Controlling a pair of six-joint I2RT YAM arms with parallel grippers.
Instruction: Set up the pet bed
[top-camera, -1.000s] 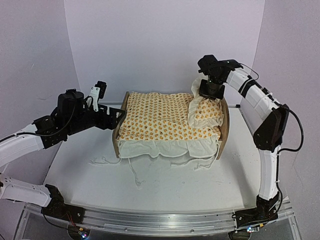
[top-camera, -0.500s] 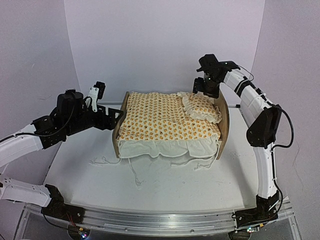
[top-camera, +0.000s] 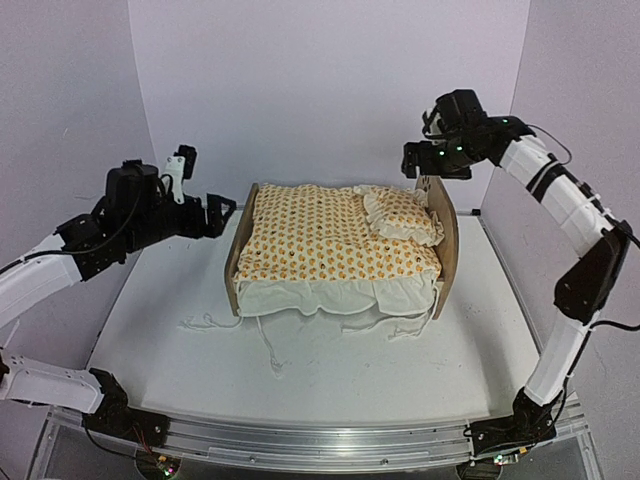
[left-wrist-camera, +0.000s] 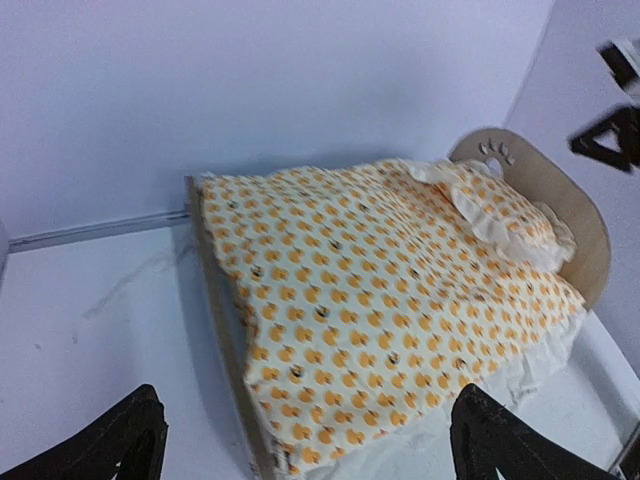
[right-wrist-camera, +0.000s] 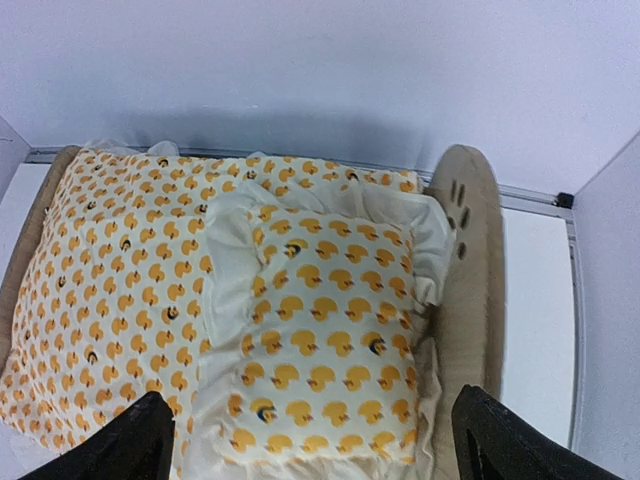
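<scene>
We see the pet bed (top-camera: 451, 240) standing in the middle of the white worktop (top-camera: 330, 380), between the two arms, with its long side facing the arm bases. Its light wooden end boards stand upright at the left and at the right. The right one carries paw-print cutouts (left-wrist-camera: 497, 152). An orange-patterned quilt (top-camera: 320, 235) covers the whole top of the bed, and its white ruffle (top-camera: 340, 295) hangs down over the near side. Some thin white strings (top-camera: 265, 345) lie loose on the worktop in front of the bed. A small pillow (top-camera: 402, 214) of the same pattern, with a white frill around it, lies on the quilt at the right end, just beside the board with the cutouts.

The left tool (left-wrist-camera: 305, 430) hangs in the air to the left of the bed, near the left end board but apart from it. Its fingers (left-wrist-camera: 115, 440) are spread wide and there is nothing between them. The right tool (right-wrist-camera: 310, 425) hovers above the right end of the bed, looking down on the pillow, and it is clear of it. Its two dark fingers are also spread wide and they grip nothing. Neither tool touches the bed, the quilt or the pillow.
</scene>
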